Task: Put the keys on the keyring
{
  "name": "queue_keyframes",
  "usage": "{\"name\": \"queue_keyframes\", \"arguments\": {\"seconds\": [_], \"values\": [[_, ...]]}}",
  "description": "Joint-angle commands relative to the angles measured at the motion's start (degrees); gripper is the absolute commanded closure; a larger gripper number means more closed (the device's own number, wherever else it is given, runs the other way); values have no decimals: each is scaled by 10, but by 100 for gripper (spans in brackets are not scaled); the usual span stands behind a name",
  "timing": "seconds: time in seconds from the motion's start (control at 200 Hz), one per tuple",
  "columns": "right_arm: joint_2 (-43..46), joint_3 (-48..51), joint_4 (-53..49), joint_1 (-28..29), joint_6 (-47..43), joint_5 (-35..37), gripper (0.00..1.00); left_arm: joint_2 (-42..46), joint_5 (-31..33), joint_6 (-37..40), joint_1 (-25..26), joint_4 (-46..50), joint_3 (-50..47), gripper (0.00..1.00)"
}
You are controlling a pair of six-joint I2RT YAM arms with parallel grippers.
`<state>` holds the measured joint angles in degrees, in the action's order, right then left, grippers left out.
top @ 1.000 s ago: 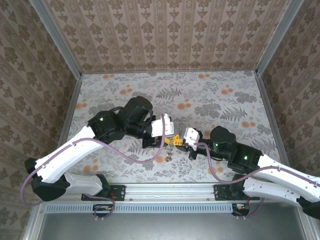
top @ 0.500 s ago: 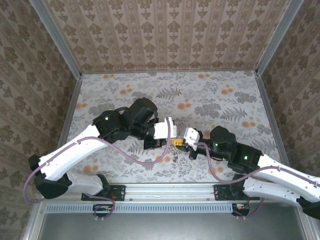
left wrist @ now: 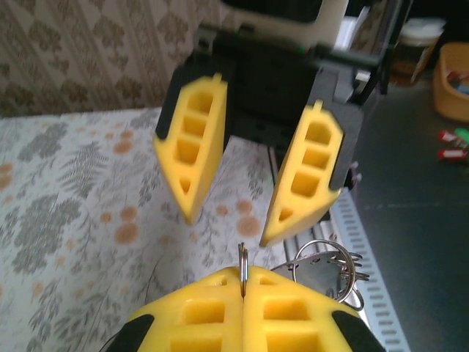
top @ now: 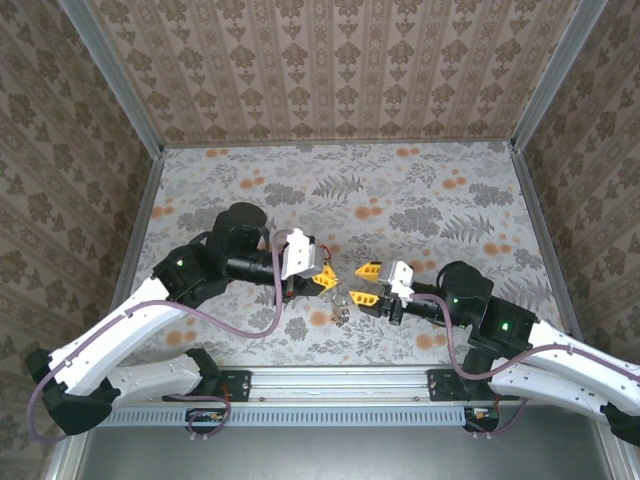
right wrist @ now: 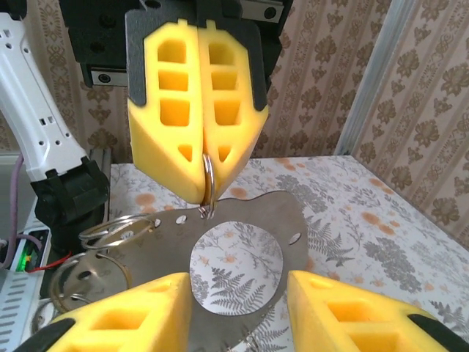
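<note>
The left gripper (top: 328, 279) has its yellow fingers pressed tight together, pinching a thin silvery keyring (left wrist: 242, 265) edge-on at their tips. A flat silvery plate (right wrist: 245, 220) with a big round hole hangs from that ring just below the left gripper. A bunch of keys (left wrist: 327, 268) and loose rings dangles beside the plate. The right gripper (top: 355, 283) faces the left gripper nose to nose, a little apart, fingers spread and gripping nothing.

Soft, even light from above leaves only faint shadows on the desk (top: 450, 190); the wrist views are sharp mid-frame, blurred nearest the lens and in backgrounds.
</note>
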<state>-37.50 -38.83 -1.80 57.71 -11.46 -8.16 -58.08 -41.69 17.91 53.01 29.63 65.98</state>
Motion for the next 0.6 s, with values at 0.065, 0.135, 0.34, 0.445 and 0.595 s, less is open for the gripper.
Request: {"name": "queue_keyframes", "arguments": {"seconds": [0.065,0.135,0.34,0.445,0.595], "values": [[2,15,62,4,21,-30,61,20,-98,-66,-16,-120,-27,100],[2,16,74,4,23,-37,62,26,-111,-80,-22,-138,-35,100],[21,35,128,4,29,-63,68,27,-145,-112,-35,-180,-53,100],[32,48,158,4,31,-69,69,20,-161,-113,-37,-177,-50,100],[28,47,174,4,35,-76,70,17,-170,-109,-38,-170,-47,100]]}}
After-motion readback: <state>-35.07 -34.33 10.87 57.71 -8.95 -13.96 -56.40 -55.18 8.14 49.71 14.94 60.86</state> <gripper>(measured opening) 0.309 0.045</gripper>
